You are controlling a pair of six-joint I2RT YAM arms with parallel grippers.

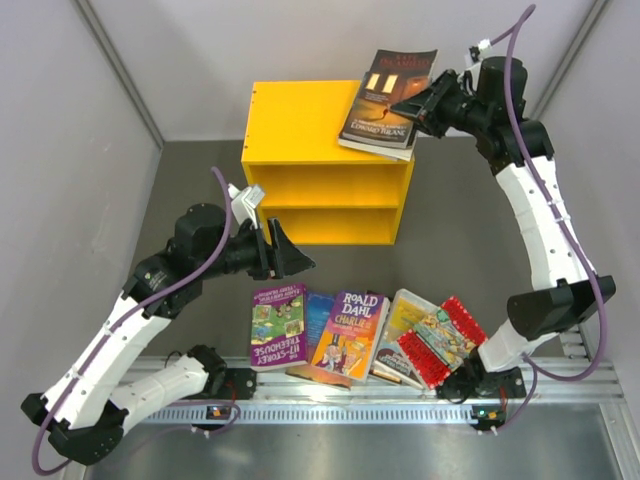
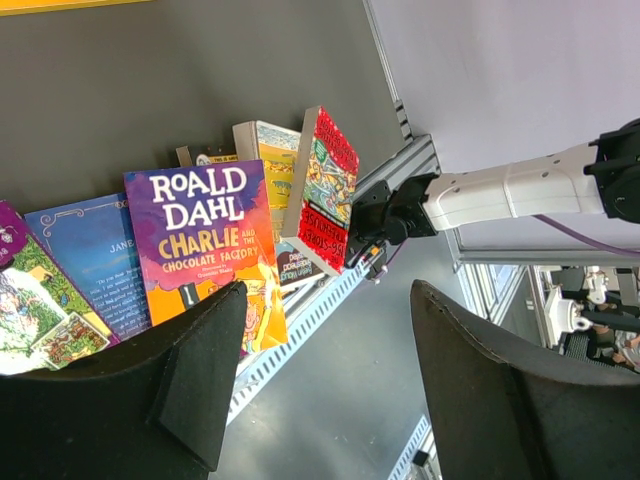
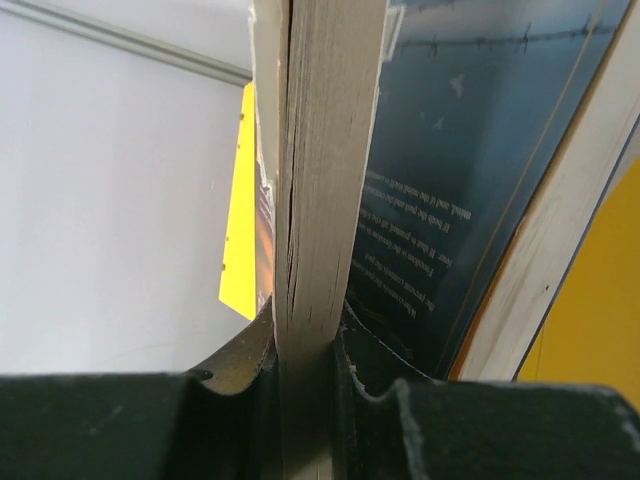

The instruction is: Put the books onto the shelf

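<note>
My right gripper (image 1: 428, 103) is shut on a dark-covered book (image 1: 385, 85), held over the right rear corner of the yellow shelf (image 1: 300, 130). In the right wrist view the book's page edge (image 3: 325, 150) is pinched between the jaws of that gripper (image 3: 305, 360); I cannot tell whether the book touches the shelf top. Several books lie fanned near the table's front: a purple one (image 1: 277, 325), a blue one (image 1: 318, 310), the Roald Dahl (image 1: 352, 335), a yellow one (image 1: 405, 318) and a red one (image 1: 440, 340). My left gripper (image 1: 283, 250) hovers open just above them, nothing between its jaws (image 2: 330, 350).
The shelf's two compartments (image 1: 325, 200) face the arms. The right arm's base (image 1: 485, 385) sits right beside the red book (image 2: 325, 190). A slotted metal rail (image 1: 330, 410) runs along the front edge. Grey walls close in both sides.
</note>
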